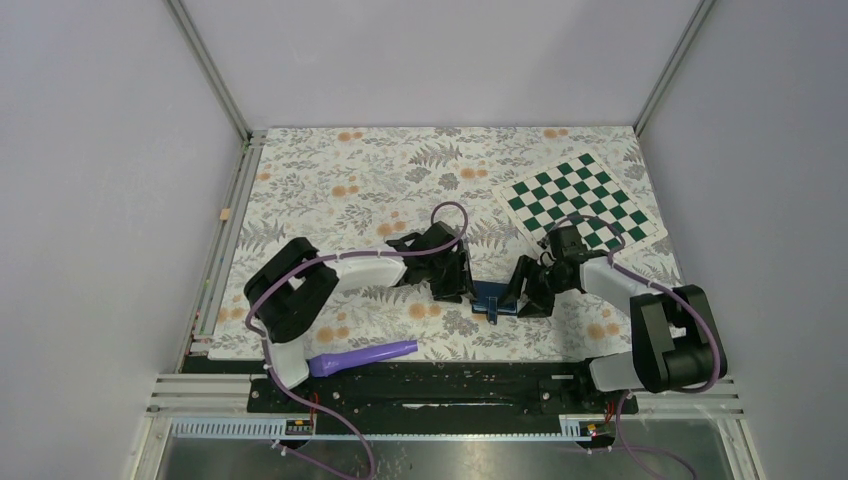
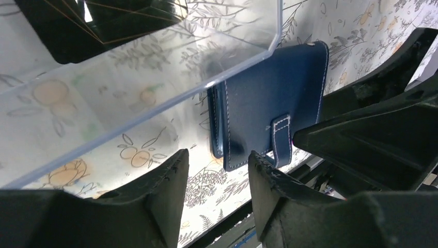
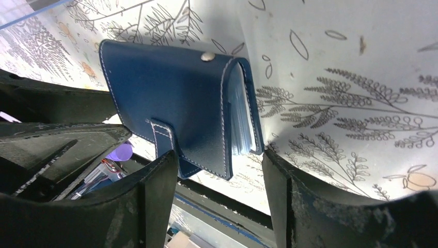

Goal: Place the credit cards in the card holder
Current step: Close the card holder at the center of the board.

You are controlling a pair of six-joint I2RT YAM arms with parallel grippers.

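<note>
The card holder [image 1: 490, 297] lies folded shut on the floral table cover [image 1: 340, 190], at about 5 o'clock from the table's middle and close to the near edge, squeezed between the two arms. In the right wrist view its navy cover faces up with a metal snap stud bare near one edge, the strap tab wraps over the opposite edge, and lighter blue leaves show along its open side. The left gripper [image 2: 218, 157] comes in from 9 o'clock and the right gripper [image 3: 221, 155] from 3 o'clock. Each has its jaws parted and released, the fingertips flanking an edge of the wallet without clamping it, and nothing is held in either. A clear plastic box [image 2: 155, 77] sits just beside the wallet on the left gripper's side, its corner overlapping the wallet's edge in that view. One credit card [image 2: 103, 26], near-black with thin gold lines, shows through the box's wall; whether it rests inside cannot be told. A green checkerboard [image 1: 582, 203] lies at 2 o'clock, and a purple tool [image 1: 365, 357] at 7 o'clock.
</note>
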